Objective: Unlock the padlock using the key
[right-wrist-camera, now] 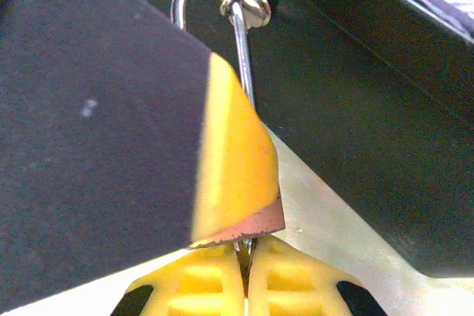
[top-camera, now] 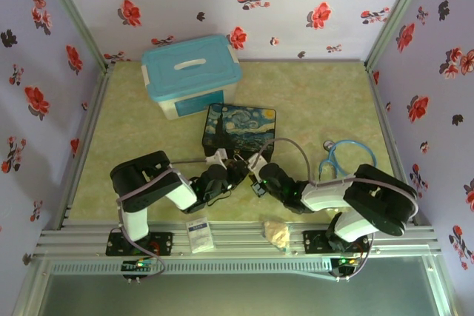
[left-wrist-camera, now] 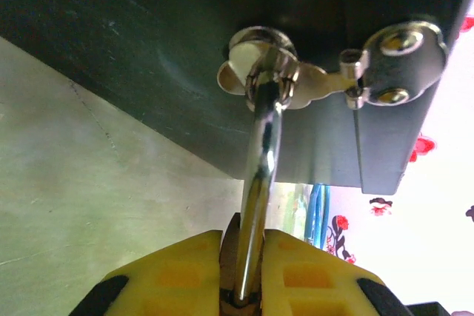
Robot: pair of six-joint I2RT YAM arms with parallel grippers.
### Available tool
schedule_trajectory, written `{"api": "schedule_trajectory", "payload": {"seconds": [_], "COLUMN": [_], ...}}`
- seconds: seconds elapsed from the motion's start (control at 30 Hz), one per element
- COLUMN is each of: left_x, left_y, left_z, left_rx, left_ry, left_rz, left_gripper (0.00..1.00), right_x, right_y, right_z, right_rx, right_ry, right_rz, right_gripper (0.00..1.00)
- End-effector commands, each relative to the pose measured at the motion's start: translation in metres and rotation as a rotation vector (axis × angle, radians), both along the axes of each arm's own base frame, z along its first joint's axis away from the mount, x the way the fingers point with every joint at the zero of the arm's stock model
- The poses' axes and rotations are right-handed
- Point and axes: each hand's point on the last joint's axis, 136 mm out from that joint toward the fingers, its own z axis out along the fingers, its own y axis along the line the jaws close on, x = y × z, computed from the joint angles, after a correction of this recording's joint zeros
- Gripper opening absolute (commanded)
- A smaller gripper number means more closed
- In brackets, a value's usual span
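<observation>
Left hand (left-wrist-camera: pixel 243 257) is clenched on the padlock (left-wrist-camera: pixel 259 160), which hangs from the box clasp (left-wrist-camera: pixel 304 83). Right hand (right-wrist-camera: pixel 244 258) pinches the key (right-wrist-camera: pixel 242 248) (a mere sliver) beneath. Brace the padlock and twist the key squarely, without side-pull.

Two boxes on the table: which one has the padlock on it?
The dark starry-night box, nearer the arms: the padlock hangs by its shackle through that box's clasp. The light-blue lidded tub sits behind it, to the left.

the padlock (left-wrist-camera: pixel 257 175) has its body hidden inside the left gripper (left-wrist-camera: pixel 243 268), the shackle alone sticks out. the key (right-wrist-camera: pixel 242 251) is nearly all covered by the right gripper (right-wrist-camera: pixel 244 275).
</observation>
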Motion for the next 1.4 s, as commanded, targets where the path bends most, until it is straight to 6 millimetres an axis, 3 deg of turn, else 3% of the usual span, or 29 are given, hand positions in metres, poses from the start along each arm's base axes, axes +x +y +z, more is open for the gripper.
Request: {"api": "schedule_trajectory", "payload": {"seconds": [0.0,0.3,0.63,0.87,0.97,1.03,1.2,1.37], "left_x": [-0.02,-0.019,-0.015,-0.011,-0.008,-0.008,-0.009,-0.012], "left_y": [-0.02,-0.015,-0.005,-0.002,0.001,0.001,0.012,0.039], "left_z": [0.019,0.018,0.016,0.011,0.004,0.002,-0.001,-0.008], "left_rx": [-0.084,-0.058,0.061,0.168,0.184,0.179,0.204,0.29], "left_ry": [-0.014,-0.031,-0.063,-0.08,-0.075,-0.073,-0.06,-0.043], "left_rz": [-0.103,-0.099,-0.087,-0.094,-0.088,-0.084,-0.078,-0.061], "left_gripper": [0.0,0.03,0.28,0.25,0.15,0.1,0.08,0.08], "right_x": [-0.006,-0.01,-0.019,-0.022,-0.023,-0.023,-0.019,-0.009], "right_y": [0.014,0.005,0.011,0.009,0.009,0.009,0.003,-0.016], "right_z": [0.011,0.014,0.016,0.014,0.014,0.014,0.017,0.029], "right_rx": [0.183,0.336,0.395,0.419,0.422,0.42,0.399,0.398], "right_ry": [0.098,0.225,0.3,0.322,0.332,0.334,0.319,0.295], "right_rz": [0.039,0.047,0.086,0.068,0.068,0.067,0.029,-0.1], "right_gripper": [0.0,0.0,0.0,0.0,0.01,0.06,0.31,0.35]}}
